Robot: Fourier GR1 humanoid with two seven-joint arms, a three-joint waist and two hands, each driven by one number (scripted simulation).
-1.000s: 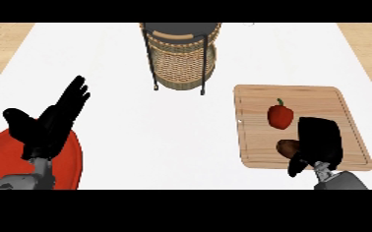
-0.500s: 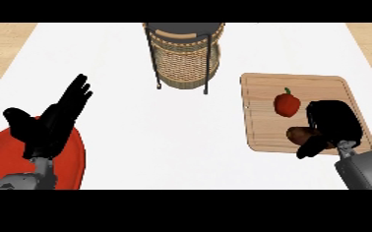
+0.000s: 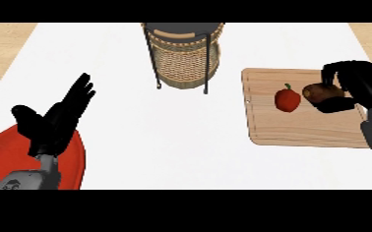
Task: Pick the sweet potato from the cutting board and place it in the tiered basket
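Right hand [image 3: 347,86] at the right edge, over the far right part of the board [image 3: 291,128]. Its fingers [image 3: 338,71] arch over the top of the sweet potato [image 3: 322,92] and the thumb comes in under it, so the brown tuber sits pinched in the curl of the hand. Most of the potato's length shows; only its top and right end are hidden by the hand. It appears over the board's right side, just right of the red pepper [image 3: 288,100]; whether it is touching the wood or clear of it cannot be told from this angle.

Pepper lies on the board, green stem pointing away from the robot, apart from the hand.

Basket [image 3: 183,54] stands on the white counter [image 3: 167,123] at top centre, well left of the board: dark round top tier, woven lower part, thin black legs.

Left hand [image 3: 54,120] at lower left, open, fingers straight and spread, pointing up and to the right, holding nothing. It shows above the edge of a red plate [image 3: 73,162] in the lower left corner.
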